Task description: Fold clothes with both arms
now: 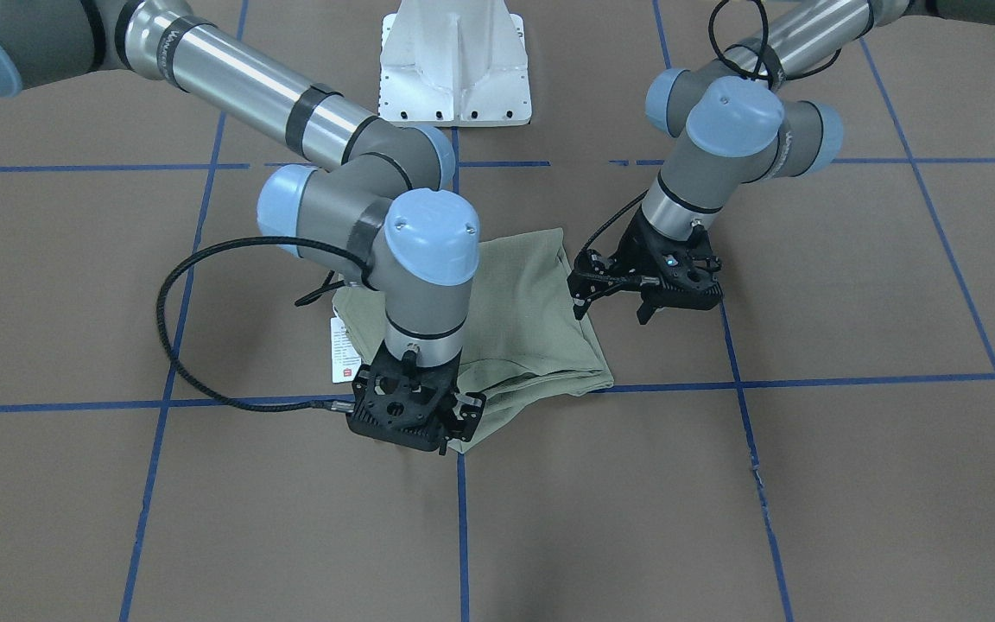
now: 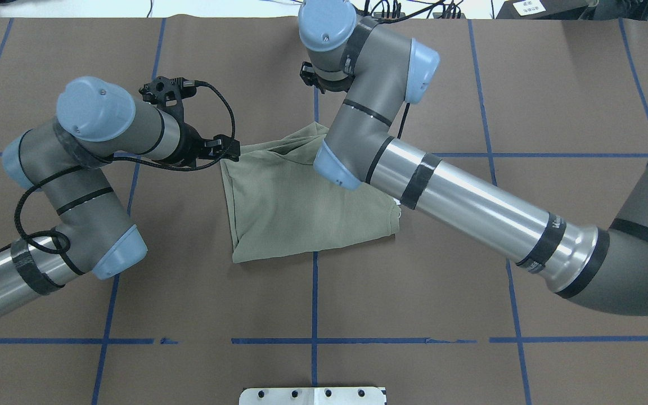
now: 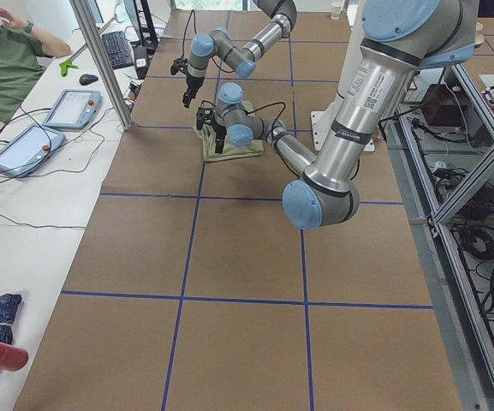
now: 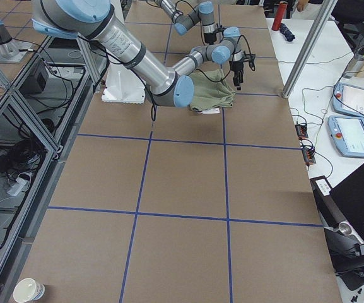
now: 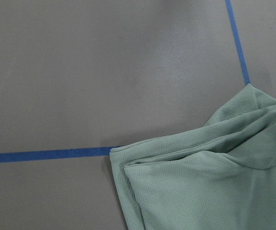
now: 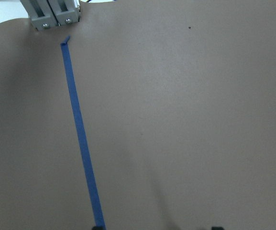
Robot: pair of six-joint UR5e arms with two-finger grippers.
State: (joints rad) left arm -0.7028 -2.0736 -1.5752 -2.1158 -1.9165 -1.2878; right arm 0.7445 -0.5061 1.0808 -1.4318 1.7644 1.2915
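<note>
Two arms flank the shirt (image 2: 296, 208), a fine-ribbed sage knit folded into a rumpled rectangle at the table (image 2: 133, 292) centre. The right gripper (image 6: 157, 226) is spread and empty. The left gripper is open and empty too. The wrist hides one corner.

**A:** How does the shirt (image 5: 209, 191) read on your feed?

**B:** I see a fine ribbed knit cloth, matt, with soft creases. The table cover (image 1: 808, 484) looks to me like smooth, matt brown paper. The blue tape lines (image 1: 852, 378) have a slight sheen.

**A:** And the right arm (image 2: 470, 205)?

**B:** Shiny brushed-metal tube, matt grey joints, glossy pale-blue plastic caps (image 1: 430, 233). Its cable (image 1: 161, 324) has a black braided sleeve. The hang tag (image 1: 342, 350) is white paper.
</note>
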